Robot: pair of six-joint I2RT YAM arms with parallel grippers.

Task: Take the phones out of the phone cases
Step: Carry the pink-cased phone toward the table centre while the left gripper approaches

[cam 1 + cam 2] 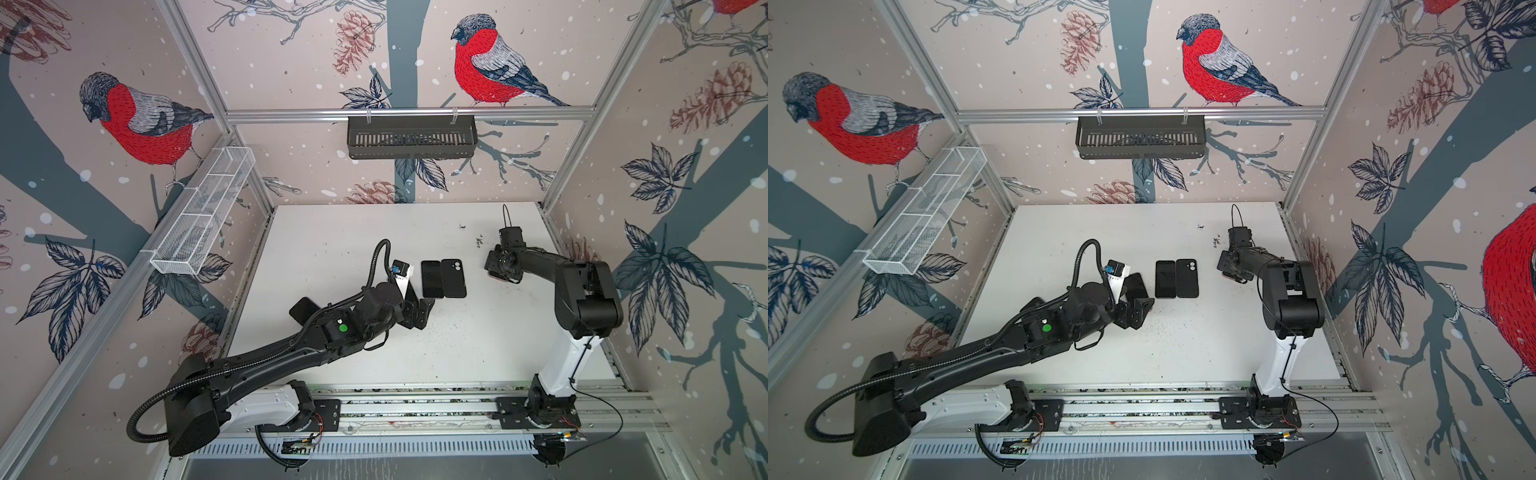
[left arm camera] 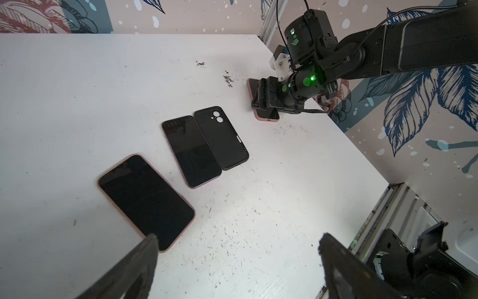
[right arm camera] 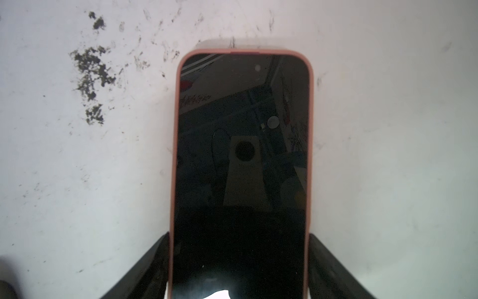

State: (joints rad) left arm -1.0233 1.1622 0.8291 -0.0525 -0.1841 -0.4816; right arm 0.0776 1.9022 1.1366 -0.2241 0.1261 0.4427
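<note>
Right gripper astride phone, wrist-view only

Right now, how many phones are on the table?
3. A pink-cased phone lies by the left gripper; a bare phone lies mid-table beside an empty black case; another pink-cased phone is straddled by the right gripper. The left arm may hide more.

A phone and a case lay side by side, touching, at the middle of the table; the left gripper hung just near-left.
</note>
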